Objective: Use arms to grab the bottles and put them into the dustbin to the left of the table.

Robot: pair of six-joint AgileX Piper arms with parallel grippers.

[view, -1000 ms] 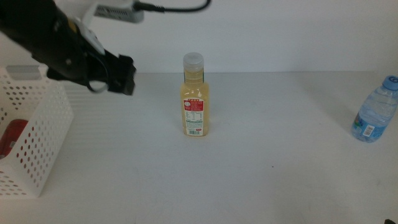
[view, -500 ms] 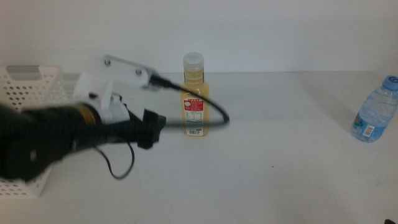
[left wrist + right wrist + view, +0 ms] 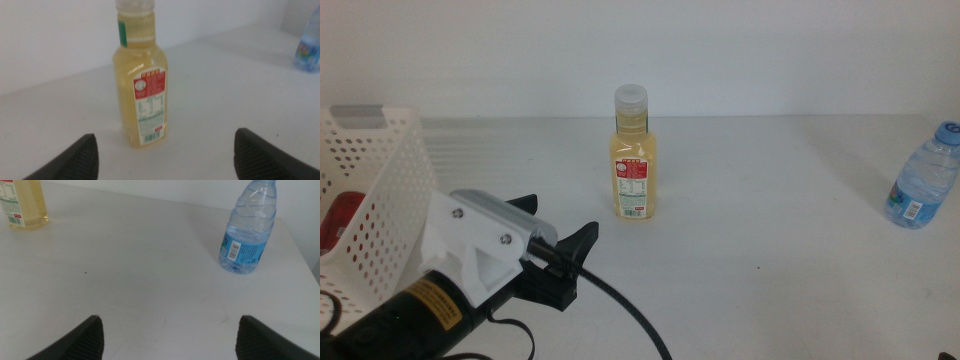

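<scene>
- Left black two-finger gripper (image 3: 575, 262) low at near left of matte white-grey tabletop (image 3: 770, 200), jaws spread wide, empty, pointed toward yellow juice bottle.
- Right black gripper (image 3: 167, 330) waiting out of middle view; jaws apart, nothing between.
- White perforated plastic dustbin (image 3: 380, 180) at left edge; slim red can (image 3: 342, 222) already inside.
- Yellow juice bottle with white cap and red-white label (image 3: 633, 155) upright mid-table, beyond left gripper, apart from it.
- Small clear blue-capped water bottle (image 3: 922, 180) upright far right, well apart from the rest.
- Risks, judged: 1 jaw tip clipping tall narrow juice bottle on approach, toppling it; high grasp near cap slipping; trailing black cable (image 3: 625, 315) snagging during swing to dustbin.
</scene>
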